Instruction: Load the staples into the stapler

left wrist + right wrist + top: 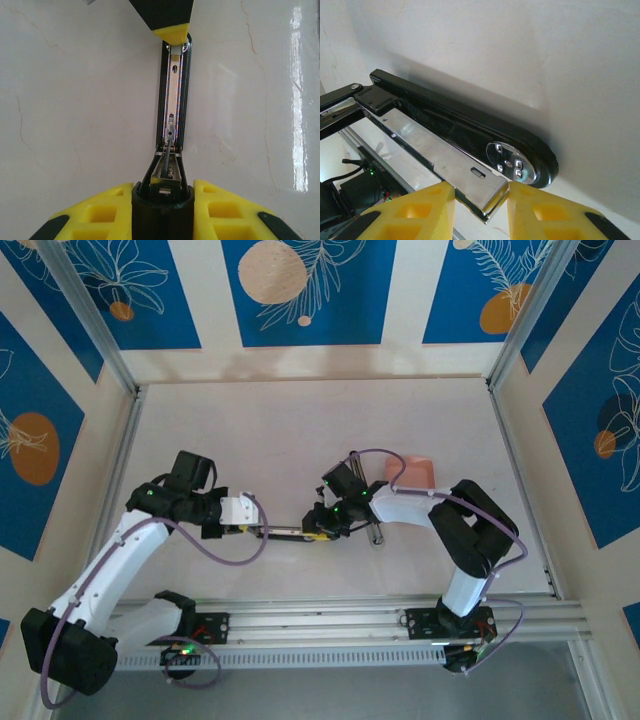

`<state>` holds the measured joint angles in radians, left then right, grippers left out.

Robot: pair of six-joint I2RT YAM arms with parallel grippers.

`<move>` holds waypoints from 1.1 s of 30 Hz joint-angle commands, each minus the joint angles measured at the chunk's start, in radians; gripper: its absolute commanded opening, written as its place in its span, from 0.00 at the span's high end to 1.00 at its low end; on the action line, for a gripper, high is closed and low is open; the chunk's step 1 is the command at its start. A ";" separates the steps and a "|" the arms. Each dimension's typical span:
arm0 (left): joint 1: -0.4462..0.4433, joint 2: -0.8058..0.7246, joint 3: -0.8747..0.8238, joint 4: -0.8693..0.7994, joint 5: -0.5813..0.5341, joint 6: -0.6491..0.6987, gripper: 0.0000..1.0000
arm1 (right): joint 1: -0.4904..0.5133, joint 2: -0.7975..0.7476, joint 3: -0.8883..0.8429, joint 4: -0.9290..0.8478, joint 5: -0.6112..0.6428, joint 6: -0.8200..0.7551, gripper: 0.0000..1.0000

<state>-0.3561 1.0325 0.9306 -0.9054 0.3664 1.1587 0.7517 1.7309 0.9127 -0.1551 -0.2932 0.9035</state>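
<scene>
From overhead, the stapler was a thin dark bar bridging the left gripper and the right gripper, with a pink tray beyond the right wrist. That view was too distant to show either grip.

The left wrist camera showed it: the left gripper was pinched on the stapler's black hinge end. The stapler ran straight out from those fingers, with its long axis pointing away to a yellow fingertip of the right gripper at the far end.

The right wrist camera showed the stapler opened. It had a glossy black arm ending in a rounded tip with a silver plate, and beside it a bright metal rail whose tip lay between the right gripper's fingers. The right gripper flanked that tip closely, but I couldn't tell if it was actually squeezing. I also couldn't tell whether the rail held any staples.
</scene>
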 commanded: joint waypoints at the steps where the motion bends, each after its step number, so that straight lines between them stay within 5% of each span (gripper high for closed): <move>1: -0.006 -0.025 0.022 0.031 0.079 0.004 0.79 | 0.005 0.033 0.014 0.008 -0.018 0.004 0.70; 33: -0.006 0.003 0.014 0.172 0.265 -0.095 0.81 | 0.037 0.078 0.055 0.083 -0.061 0.017 0.71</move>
<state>-0.3557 1.0355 0.9306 -0.8268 0.4969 1.0809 0.7723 1.7855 0.9474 -0.0803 -0.3260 0.9192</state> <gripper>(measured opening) 0.240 0.290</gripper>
